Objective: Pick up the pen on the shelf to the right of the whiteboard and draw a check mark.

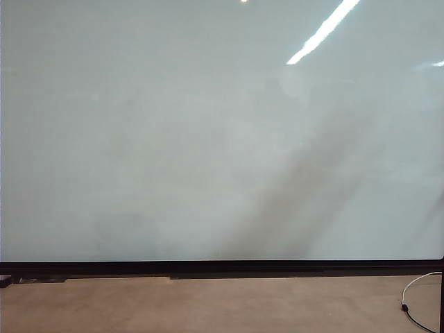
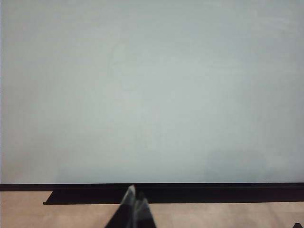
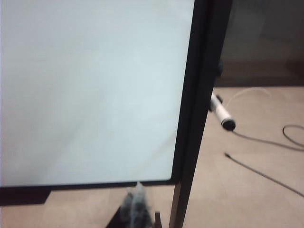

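I'm looking at what reads as an office or lab room: a huge glossy whiteboard [image 1: 208, 139] with a thin black frame fills nearly my whole exterior feed, and a strip of ceiling light [image 1: 322, 31] glints off its top right. Below its bottom edge I see plain beige floor [image 1: 208, 305]. Loose cables [image 3: 266, 142] trail across that floor past the board's right edge, and a white cord [image 1: 416, 291] curls at the bottom right corner.

Blank whiteboard [image 2: 152, 90] filling the view, black frame edge below, left gripper [image 2: 135, 199] low — jaws together.
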